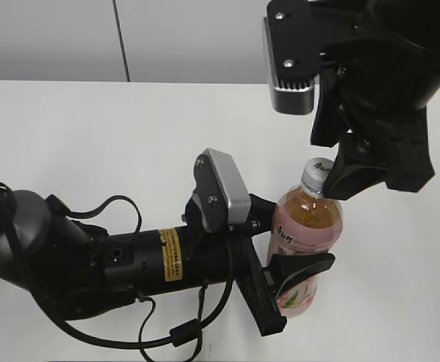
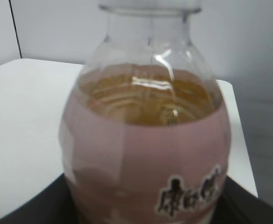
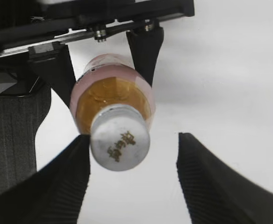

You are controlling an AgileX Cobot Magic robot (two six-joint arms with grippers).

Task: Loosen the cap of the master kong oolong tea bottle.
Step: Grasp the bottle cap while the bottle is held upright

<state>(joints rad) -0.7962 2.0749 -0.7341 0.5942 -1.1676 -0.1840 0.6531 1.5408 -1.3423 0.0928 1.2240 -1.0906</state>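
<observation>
My left gripper [image 1: 299, 260] clamps the master kong oolong tea bottle [image 1: 307, 226] around its labelled body (upright on the table [image 1: 92, 136]). My right gripper [image 3: 132, 158] hangs above, jaws spread wide around the cap [image 3: 120, 143], one finger [image 3: 57, 182] touching it.

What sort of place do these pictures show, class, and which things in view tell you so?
Probably a robot test bench or lab. A bare white table stands by a plain panelled wall. The only item is a tea bottle, gripped by the left gripper, with the right gripper around its cap.
</observation>
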